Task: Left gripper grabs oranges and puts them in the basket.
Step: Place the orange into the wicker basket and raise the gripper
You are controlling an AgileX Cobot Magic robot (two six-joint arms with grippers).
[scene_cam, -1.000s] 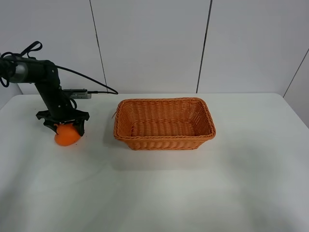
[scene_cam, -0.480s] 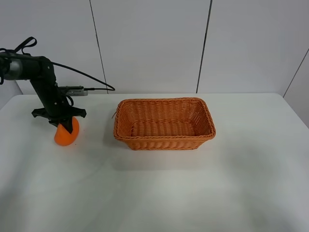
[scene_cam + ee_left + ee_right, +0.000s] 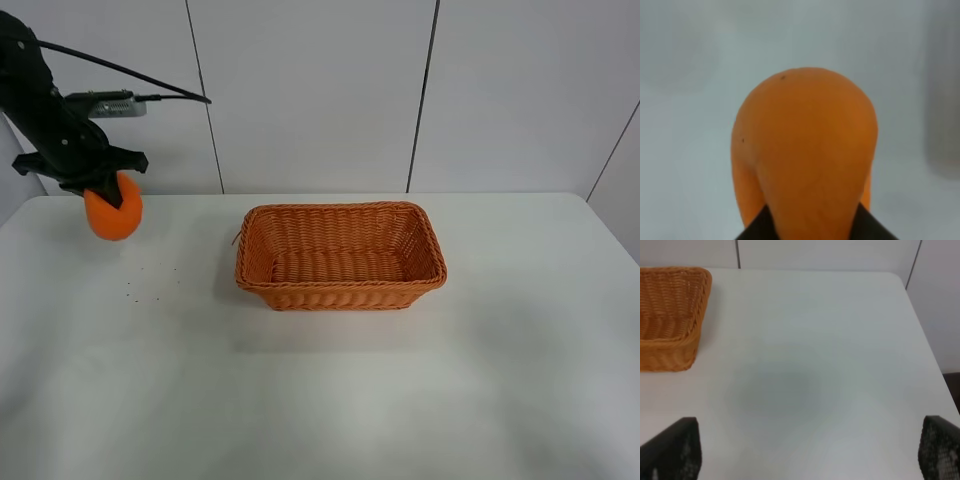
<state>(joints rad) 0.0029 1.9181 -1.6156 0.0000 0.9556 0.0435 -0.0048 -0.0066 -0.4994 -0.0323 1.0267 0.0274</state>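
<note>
Left pincer: up at the far left of the high view, closed on the orange. Orange hangs from it in the air, clear of the surface, with the white wall behind it. A black finger runs down over the top of the fruit. A cable trails off the arm to the right.

Left wrist view: orange fills the middle of the frame, smooth skin with a couple of tiny dark flecks. Black fingertips show at either side of its base, pressed against it.

Basket: on the surface, mid-frame, well to the right of the orange. Nothing visible inside, only weave.

Right pincer: spread wide and holding nothing, its two black fingers at opposite edges of the wrist view. It hangs over bare surface with one corner of the basket off to the side. Not seen in the high view.

A few dark specks lie on the surface below and to the right of the orange.
</note>
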